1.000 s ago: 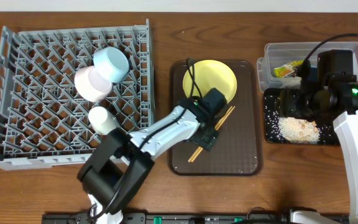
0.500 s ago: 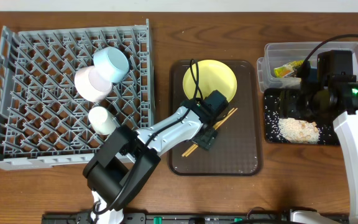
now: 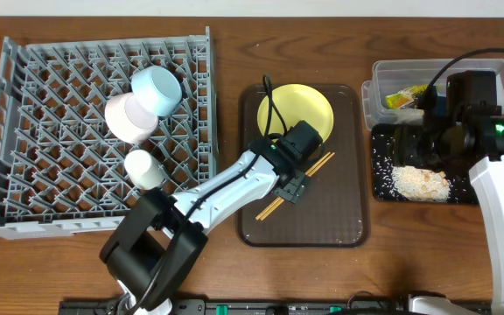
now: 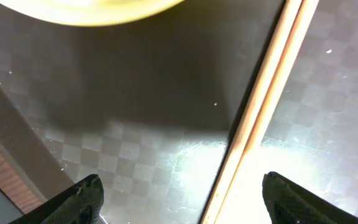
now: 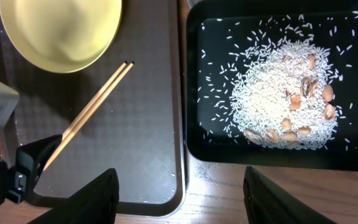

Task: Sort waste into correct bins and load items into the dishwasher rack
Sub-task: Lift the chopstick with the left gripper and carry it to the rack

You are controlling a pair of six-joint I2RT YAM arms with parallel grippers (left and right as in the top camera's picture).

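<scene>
Two wooden chopsticks [image 3: 320,165] lie together diagonally on the brown tray [image 3: 353,219], below the yellow-green plate [image 3: 295,114]. My left gripper [image 3: 294,186] is open low over their middle. In the left wrist view its fingers [image 4: 185,202] straddle the chopsticks [image 4: 260,106] without touching them. My right gripper [image 5: 179,196] is open and empty above the gap between the brown tray and the black tray [image 5: 210,137], which holds rice scraps [image 5: 272,106]. The wrapper [image 3: 405,98] lies in the clear tub [image 3: 488,74]. The grey rack [image 3: 59,184] holds a light blue bowl [image 3: 156,90], a white bowl [image 3: 125,121] and a white cup [image 3: 144,168].
The brown tray sits between the rack and the two bins. The clear tub stands behind the black tray [image 3: 379,194] at the right. Bare wooden table [image 3: 409,262] lies along the front. The right arm's cable runs over the clear tub.
My left gripper has shifted slightly up and to the right along the chopsticks, toward the plate. The chopsticks' lower end has swung a little to the left. The right arm has not moved.
</scene>
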